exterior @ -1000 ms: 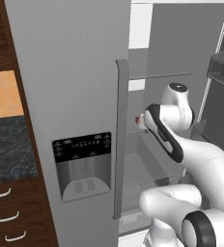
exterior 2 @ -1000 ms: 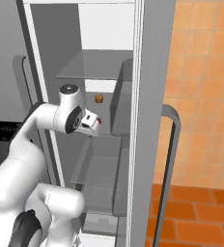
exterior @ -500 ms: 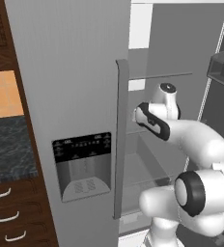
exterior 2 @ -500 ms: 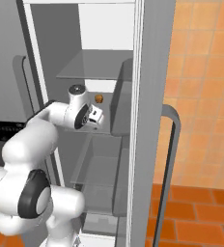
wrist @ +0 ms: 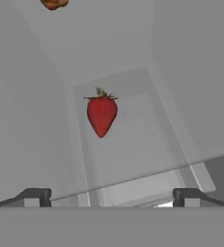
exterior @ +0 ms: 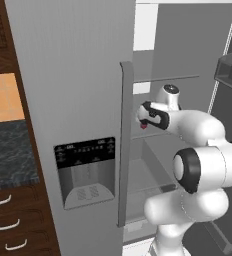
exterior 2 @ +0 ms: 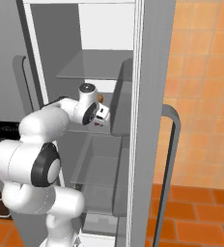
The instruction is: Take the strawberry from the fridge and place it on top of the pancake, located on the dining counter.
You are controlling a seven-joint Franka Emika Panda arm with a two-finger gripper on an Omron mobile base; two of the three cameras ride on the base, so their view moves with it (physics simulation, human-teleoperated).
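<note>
The fridge (exterior: 68, 75) stands with its right door swung wide, and my arm reaches into the open compartment. On a glass shelf inside lies the strawberry (wrist: 101, 116), small and red with a green cap; it also shows as a red speck, the strawberry (exterior: 144, 126) (exterior 2: 95, 124), just under my hand. My gripper (wrist: 111, 197) (exterior: 143, 116) (exterior 2: 103, 116) is open, its fingertips (wrist: 34, 197) spread wide. The berry lies ahead of them, centred between them and untouched. The pancake and the dining counter are out of view.
An orange-brown item (wrist: 53, 4) (exterior 2: 101, 98) sits further back on the same shelf. Glass shelves (exterior 2: 92, 72) lie above and below my hand. The open door's bins (exterior: 230, 75) stand to the right, and a dark worktop with brown drawers (exterior: 8, 155) is left of the fridge.
My arm has unfolded and pushed the hand deeper into the fridge, towards the strawberry. The strawberry has stayed where it was on the shelf.
</note>
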